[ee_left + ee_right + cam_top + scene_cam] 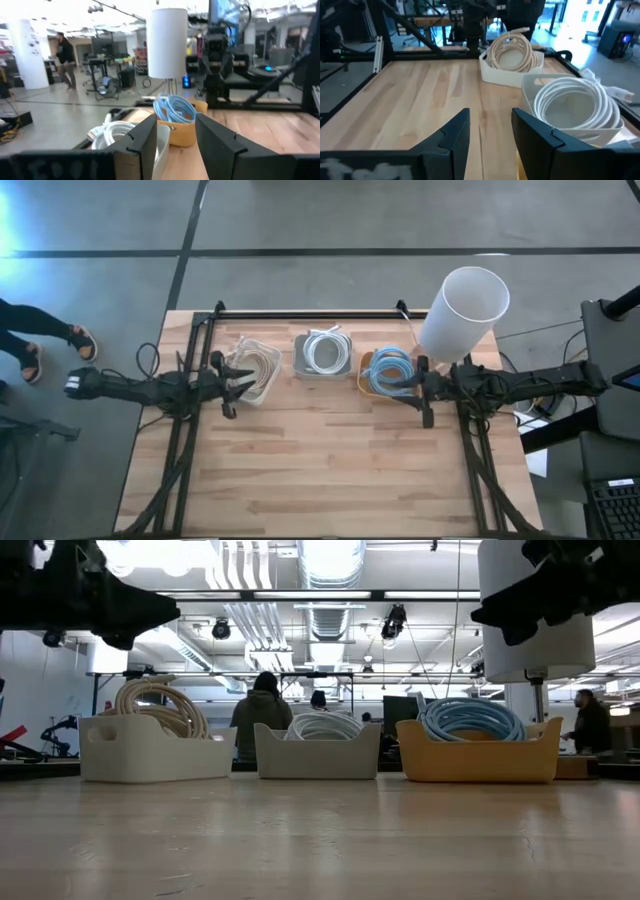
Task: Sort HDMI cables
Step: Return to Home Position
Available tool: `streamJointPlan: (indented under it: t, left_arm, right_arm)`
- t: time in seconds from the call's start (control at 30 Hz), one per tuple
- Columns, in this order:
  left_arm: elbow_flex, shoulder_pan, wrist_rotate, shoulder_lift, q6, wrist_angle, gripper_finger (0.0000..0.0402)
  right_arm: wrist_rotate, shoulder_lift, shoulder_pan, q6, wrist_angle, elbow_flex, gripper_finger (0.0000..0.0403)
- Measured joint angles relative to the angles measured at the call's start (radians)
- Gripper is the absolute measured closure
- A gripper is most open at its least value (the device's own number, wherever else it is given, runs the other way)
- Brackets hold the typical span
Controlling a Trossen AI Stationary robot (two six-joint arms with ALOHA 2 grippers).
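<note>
Three bins stand in a row near the table's far edge. A white bin (254, 370) on the left holds beige coils (512, 51). The middle grey-white bin (323, 353) holds white coils (577, 102). An orange-yellow bin (386, 372) on the right holds light blue coils (173, 108). My left gripper (243, 381) hovers open above the near edge of the beige bin, touching nothing. Beside the blue bin's near right side, my right gripper (403, 384) is open and holds nothing.
A tall white cylinder like a lamp shade (462, 312) stands on a pole at the far right corner, close to my right arm. The near half of the wooden table (330, 470) is bare. People stand and sit in the room beyond (262, 715).
</note>
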Motion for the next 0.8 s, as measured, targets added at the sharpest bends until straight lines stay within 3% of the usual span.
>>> streamJointPlan:
  t: [0.37, 0.67, 0.8]
  left_arm:
    - [-0.044, 0.000, -0.031, -0.158, 0.000, -0.047, 0.0261]
    - [-0.044, 0.000, -0.042, -0.205, -0.008, -0.099, 0.0261]
    - [-0.045, -0.001, -0.085, -0.208, -0.088, -0.164, 0.0261]
  right_arm:
    - [-0.010, -0.261, 0.000, -0.019, 0.001, -0.147, 0.0266]
    - [-0.047, -0.452, 0.000, -0.016, -0.001, -0.242, 0.0267]
    - [-0.052, -0.520, 0.000, 0.001, -0.013, -0.271, 0.0272]
